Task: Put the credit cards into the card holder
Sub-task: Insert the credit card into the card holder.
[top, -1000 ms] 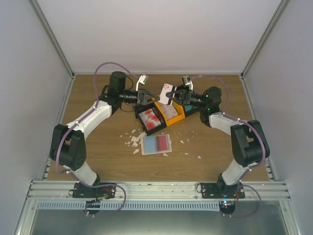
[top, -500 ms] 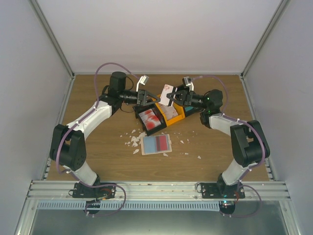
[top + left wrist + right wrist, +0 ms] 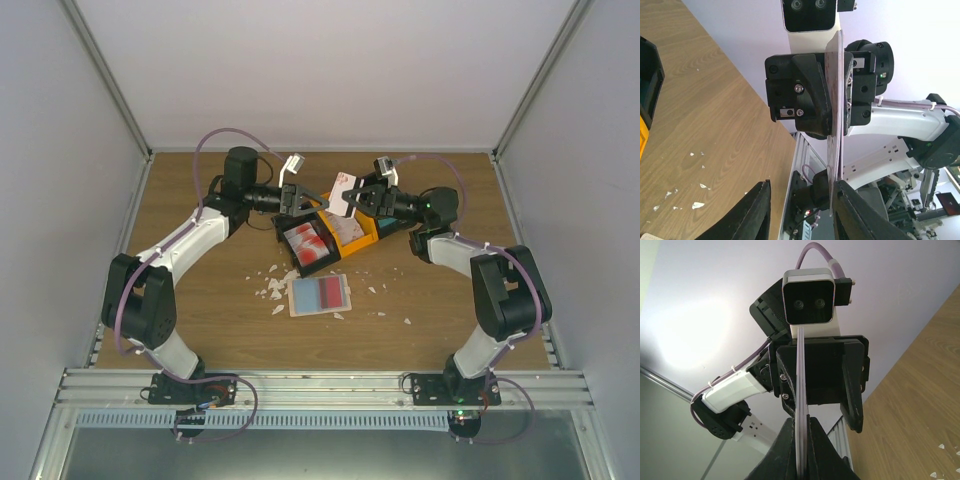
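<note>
Just in front of the joined black and orange bins [image 3: 369, 239], a blue-and-red card holder lies flat on the desk [image 3: 200, 320]. Above the bins' far side, the right hand [image 3: 800, 422] is clamped on a pale credit card [image 3: 345, 186]. The card's free end sits between the parted fingers of the left hand [image 3: 801, 196].

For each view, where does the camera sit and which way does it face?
Top external: above and behind, looking down on the brown wooden table; left arm, right arm show.
Left wrist: faces the right pincer clamping a thin pale plastic card; own open fingers below.
Right wrist: faces the left pincer; own fingers grip that card.
Shared by wrist views: the card, edge-on.
</note>
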